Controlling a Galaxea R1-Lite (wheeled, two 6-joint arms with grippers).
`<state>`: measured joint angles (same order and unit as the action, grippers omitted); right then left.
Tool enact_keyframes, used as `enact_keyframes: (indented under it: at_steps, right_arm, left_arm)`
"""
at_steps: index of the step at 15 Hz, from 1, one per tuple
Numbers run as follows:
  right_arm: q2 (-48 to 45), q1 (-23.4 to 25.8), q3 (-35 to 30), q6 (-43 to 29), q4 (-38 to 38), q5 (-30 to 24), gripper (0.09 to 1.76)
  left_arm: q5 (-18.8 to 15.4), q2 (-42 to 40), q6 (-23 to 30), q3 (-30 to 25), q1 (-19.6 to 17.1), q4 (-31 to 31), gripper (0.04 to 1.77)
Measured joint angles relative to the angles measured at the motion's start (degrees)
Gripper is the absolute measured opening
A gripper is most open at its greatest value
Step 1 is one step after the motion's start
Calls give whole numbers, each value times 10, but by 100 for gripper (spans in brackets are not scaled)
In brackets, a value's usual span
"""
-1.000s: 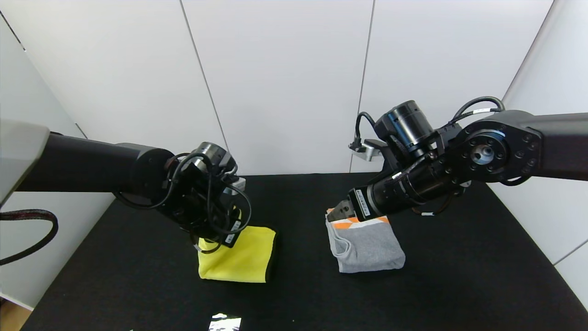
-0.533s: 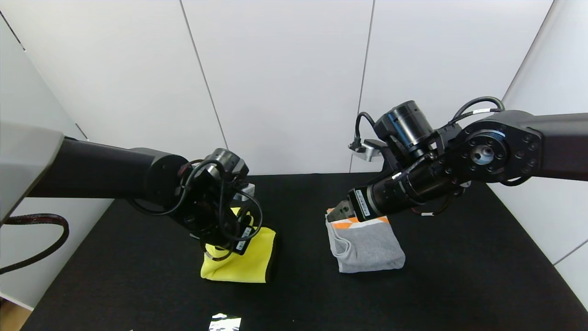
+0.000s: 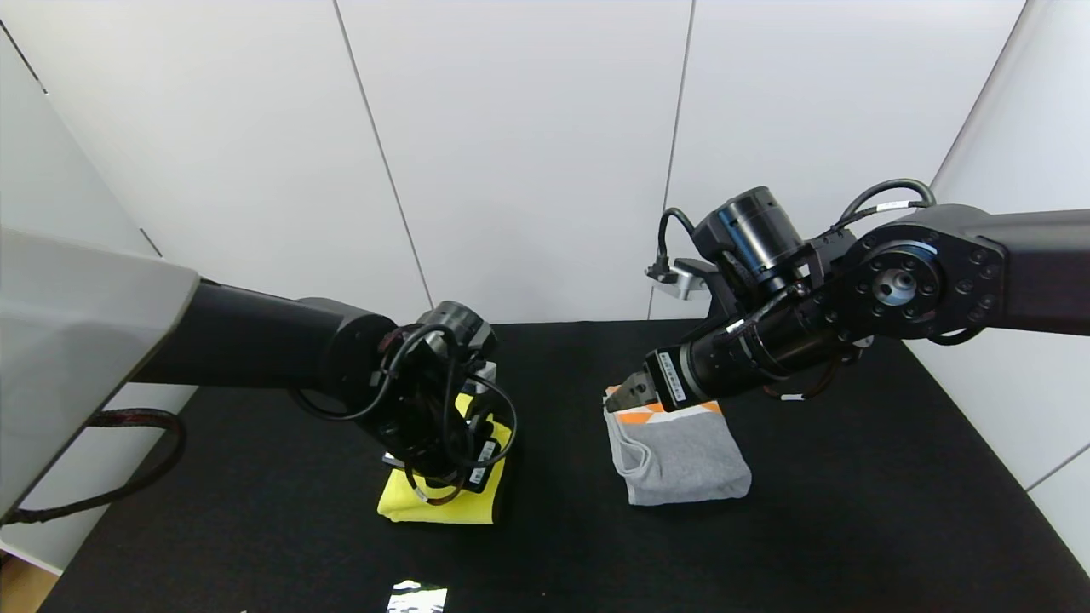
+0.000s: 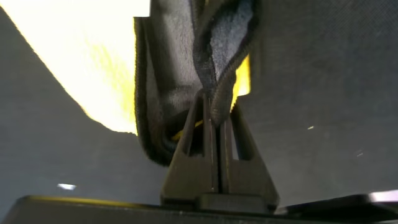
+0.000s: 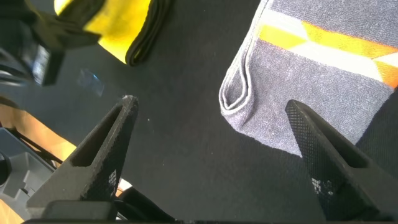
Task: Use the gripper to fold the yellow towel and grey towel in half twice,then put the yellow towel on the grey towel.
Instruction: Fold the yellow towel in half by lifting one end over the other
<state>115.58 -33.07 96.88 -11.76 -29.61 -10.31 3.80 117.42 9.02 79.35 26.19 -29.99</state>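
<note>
Shifted a little to the right and down since a second ago: left claw [image 4: 216, 134], still over the yellow towel [image 3: 409, 507] and pinched shut on a black-trimmed fold of it. Apparently mid-fold on the yellow cloth, or gathering it for the carry. Next called for: laying that gripped edge down flat, then lifting the bundle across to the grey towel [image 3: 681, 464]. Nearer the front edge, towards the left, the yellow towel; further in and towards the right edge, well apart, the grey one, folded, orange band at its far end. Above that end, right claw [image 5: 211, 130], spread wide, gripping nothing. Hidden beneath the left wrist in the head view: most of the yellow towel and the pinch itself.
</note>
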Motion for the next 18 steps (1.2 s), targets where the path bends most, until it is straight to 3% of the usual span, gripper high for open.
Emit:
enact_keyframes:
  at_steps: [2,6,10,18]
  right_arm:
    - [0,1,0,0,0,0,171]
    - [-1,1,0,0,0,0,171]
    - [-1,1,0,0,0,0,171]
    - [-1,0,-2,1,1,1,171]
  left_arm:
    - [0,7,8,-2,5,1,18]
    - [-6,11,17,-3,7,2,78]
    - [-5,10,17,1,8,3,116]
    - [-5,-26,19,5,11,-4,151]
